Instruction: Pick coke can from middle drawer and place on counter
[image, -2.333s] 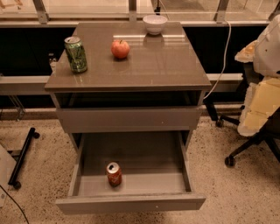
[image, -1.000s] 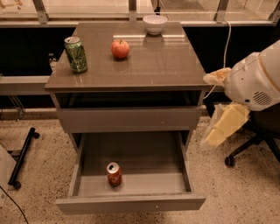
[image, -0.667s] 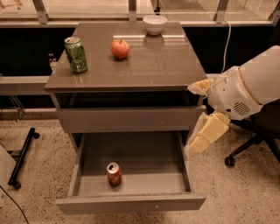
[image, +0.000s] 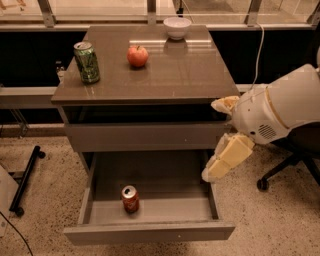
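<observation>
Green can (image: 87, 62) stands at the left edge of the counter (image: 175, 75), and I can't read its label. Lower down, the coke can (image: 130, 198) stands upright on the floor of the pulled-out middle drawer (image: 150, 232), left of centre; its lettering is too small to make out. Apple (image: 137, 56) and white bowl (image: 177, 27) sit further back. The gripper (image: 212, 140) hangs at the drawer's right side, fingers spread apart and holding nothing.
</observation>
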